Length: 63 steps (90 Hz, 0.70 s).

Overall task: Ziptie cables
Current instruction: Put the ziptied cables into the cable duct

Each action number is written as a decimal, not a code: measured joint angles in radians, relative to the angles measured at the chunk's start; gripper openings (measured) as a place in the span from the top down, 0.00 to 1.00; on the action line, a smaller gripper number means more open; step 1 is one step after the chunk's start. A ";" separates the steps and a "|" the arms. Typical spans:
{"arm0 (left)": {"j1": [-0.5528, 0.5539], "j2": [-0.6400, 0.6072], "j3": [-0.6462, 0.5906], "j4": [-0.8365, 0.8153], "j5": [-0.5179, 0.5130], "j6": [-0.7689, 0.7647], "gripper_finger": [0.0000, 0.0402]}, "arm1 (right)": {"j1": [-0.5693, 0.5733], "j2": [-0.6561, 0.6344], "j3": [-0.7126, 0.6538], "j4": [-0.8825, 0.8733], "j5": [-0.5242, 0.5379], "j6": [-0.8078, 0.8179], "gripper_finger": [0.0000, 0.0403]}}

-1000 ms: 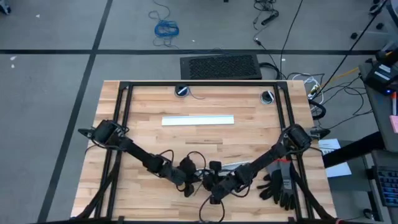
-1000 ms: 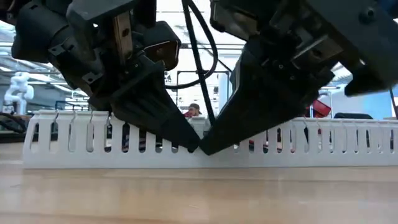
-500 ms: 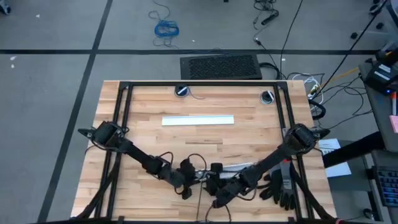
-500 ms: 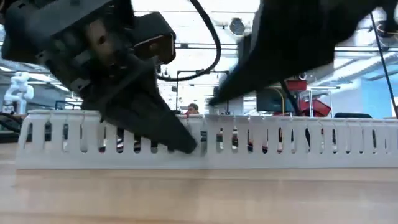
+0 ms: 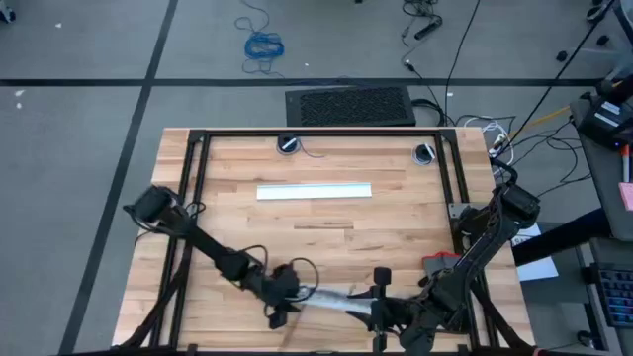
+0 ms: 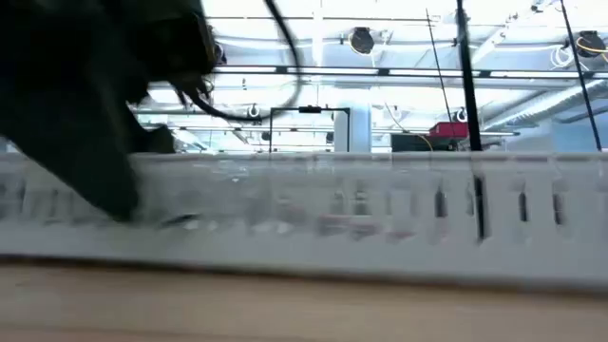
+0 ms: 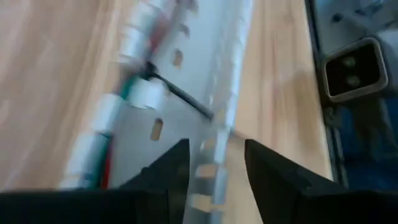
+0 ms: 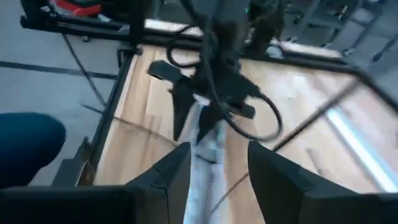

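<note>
A white slotted strip [image 5: 336, 301] lies flat near the table's near edge. Inside it, wires showing green and red [image 7: 107, 152] run along one wall, and a thin dark ziptie [image 7: 181, 95] crosses the channel. My left gripper [image 5: 282, 302] is open at the strip's left end, its fingers on either side of one slotted wall [image 7: 214, 163]. My right gripper [image 5: 380, 309] is open at the strip's right end. Its wrist view looks along the strip [image 8: 205, 163] toward my left gripper [image 8: 198, 115]. My left gripper stands astride the strip's slotted wall [image 7: 213, 177], one finger [image 7: 174, 168] in the channel and one [image 7: 267, 171] outside, slanting down from the table's left. A gap shows beside the wall, so I cannot tell whether a finger touches it. My right gripper touches nothing that shows.
A second white strip [image 5: 315, 191] lies across the table's middle, farther back. A red-and-black thing [image 5: 437, 263] shows by the right arm. Two round fittings [image 5: 289, 144] [image 5: 424, 153] sit at the far edge. Black frame rails [image 5: 193, 188] run along both sides.
The slotted strip has slid toward the table's near edge and stands much closer in the low view. My left gripper has gone with it, toward the near edge. My right arm has swung back toward the table's right and near edges, away from my left gripper.
</note>
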 joint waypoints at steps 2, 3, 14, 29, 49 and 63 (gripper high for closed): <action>-0.004 -0.019 0.002 -0.032 -0.026 0.002 0.62 | 0.003 -0.001 0.000 0.000 0.010 0.000 0.64; -0.007 -0.027 0.002 -0.050 -0.041 0.002 0.62 | 0.004 -0.001 0.000 0.001 0.015 0.000 0.64; -0.020 -0.045 0.000 -0.173 -0.169 -0.020 0.62 | 0.017 0.006 0.000 -0.010 0.027 0.011 0.64; -0.018 -0.048 0.001 -0.144 -0.188 -0.044 0.62 | -0.004 0.030 0.000 -0.079 0.023 0.082 0.64; -0.019 -0.098 0.029 -0.132 -0.226 -0.035 0.62 | -0.028 0.040 0.000 -0.200 0.015 0.216 0.64; -0.029 -0.128 0.031 -0.157 -0.270 -0.036 0.62 | -0.028 0.044 0.000 -0.174 0.003 0.217 0.64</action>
